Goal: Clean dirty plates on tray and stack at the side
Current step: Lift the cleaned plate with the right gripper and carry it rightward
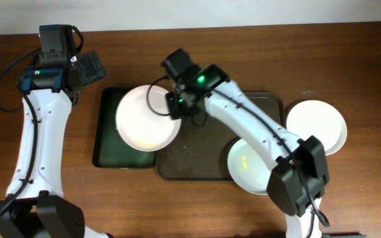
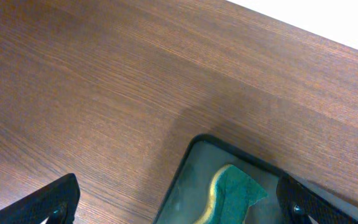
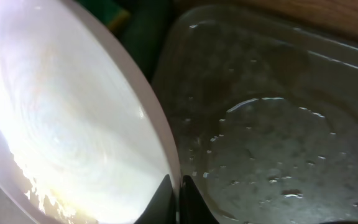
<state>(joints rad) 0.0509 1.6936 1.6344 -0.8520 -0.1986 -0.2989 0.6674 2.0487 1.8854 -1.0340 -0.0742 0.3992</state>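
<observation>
My right gripper (image 1: 176, 108) is shut on the right rim of a white plate (image 1: 145, 118), holding it over the black tray and the left edge of the brown tray (image 1: 190, 155). In the right wrist view its fingertips (image 3: 179, 190) pinch the plate (image 3: 73, 124) at the rim, with the wet brown tray (image 3: 278, 124) behind. A second plate (image 1: 245, 166) with yellow smudges lies on the brown tray, partly under my right arm. The third plate (image 1: 319, 124) rests on the table right of that tray. My left gripper (image 1: 91, 64) is open above the table's far left, holding nothing.
A narrow black tray (image 1: 108, 149) with a greenish bottom sits left of the brown tray, mostly under the held plate. In the left wrist view a green and yellow sponge (image 2: 232, 193) lies in that black tray (image 2: 188, 158), between my open left gripper (image 2: 182, 211) fingers.
</observation>
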